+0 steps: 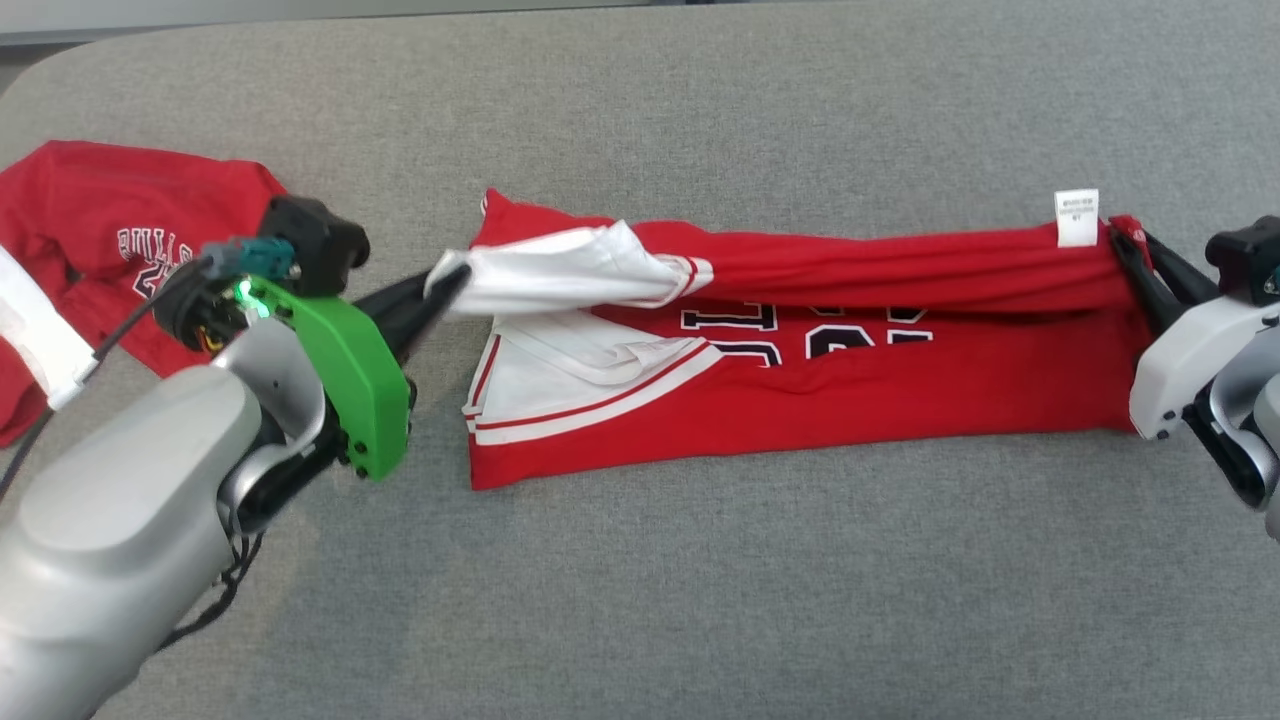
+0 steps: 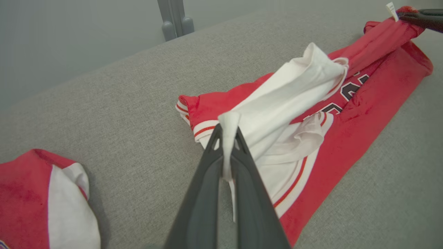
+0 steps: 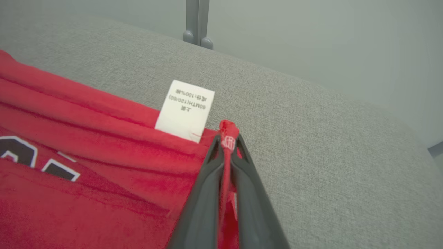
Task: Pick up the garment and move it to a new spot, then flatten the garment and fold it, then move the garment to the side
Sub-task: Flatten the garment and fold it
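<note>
Grey woven cloth covers the desk (image 1: pixel 700 600) edge to edge, w/ a rounded corner at the top left of the head view. Behind it, in both wrist views, we see a plain pale grey-green wall and a grey metal post (image 3: pixel 196 20) standing just past the desk's far edge. Red garment (image 1: pixel 800 400), a jersey w/ white trim and dark lettering, lies across the desk's middle, stretched lengthwise btwn the two arms; its far long edge is lifted and pulled taut, the near part rests flat on the cloth. Left gripper (image 1: pixel 447 283): fingers clamped together on a white fold at the garment's left end, held a bit off the surface. Right gripper (image 1: pixel 1128 243): fingers pinched tight on a red corner at the right end, just beside a white care label (image 1: pixel 1076 216) that sticks up from the hem. A second red-and-white garment (image 1: pixel 100 230) sits crumpled at the desk's left edge, behind the left arm, apart from the first. We can't read the lettering in full, since folds hide part of it.
</note>
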